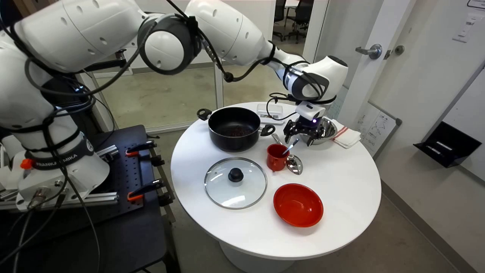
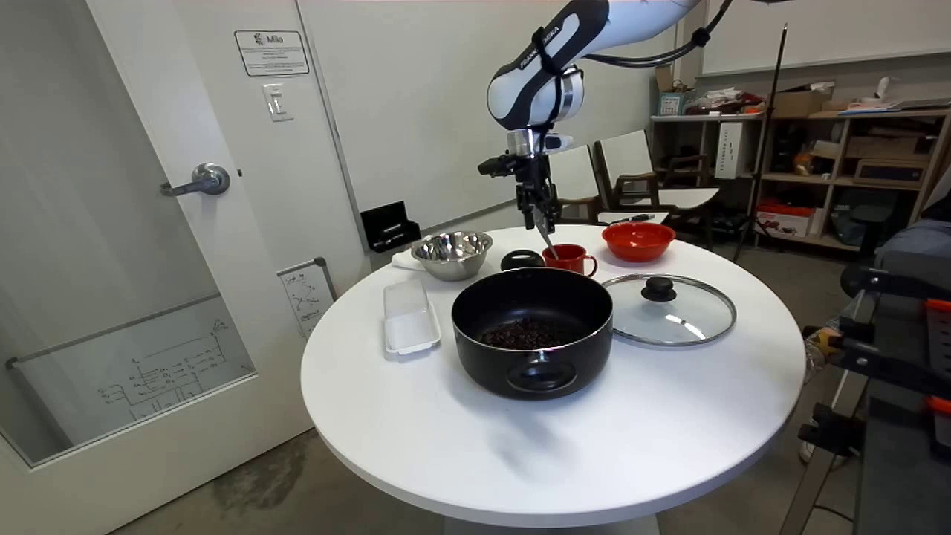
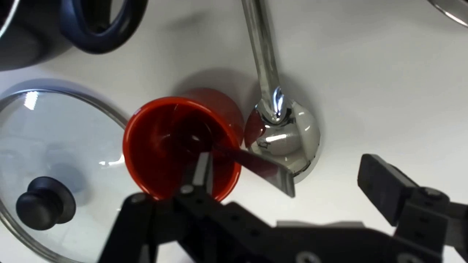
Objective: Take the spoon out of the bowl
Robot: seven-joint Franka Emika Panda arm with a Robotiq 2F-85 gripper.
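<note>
The grey metallic spoon (image 1: 291, 145) leans in the red mug (image 1: 276, 158), its handle sticking out over the rim. It also shows in an exterior view (image 2: 549, 244) and in the wrist view (image 3: 268, 171); its lower end is in the dark inside of the mug. The shiny steel bowl (image 2: 452, 257) stands apart from the mug, partly behind the gripper in an exterior view (image 1: 329, 131). I see no spoon in its visible part. My gripper (image 3: 285, 166) is open and empty above the mug, with the spoon handle's end between its spread fingers.
A large steel ladle (image 3: 281, 140) lies right beside the mug. The black pot (image 1: 234, 129), glass lid (image 1: 235, 185) and red bowl (image 1: 298, 205) stand around it. A white container (image 2: 411, 319) and a folded cloth (image 1: 347, 137) lie near the table's edge.
</note>
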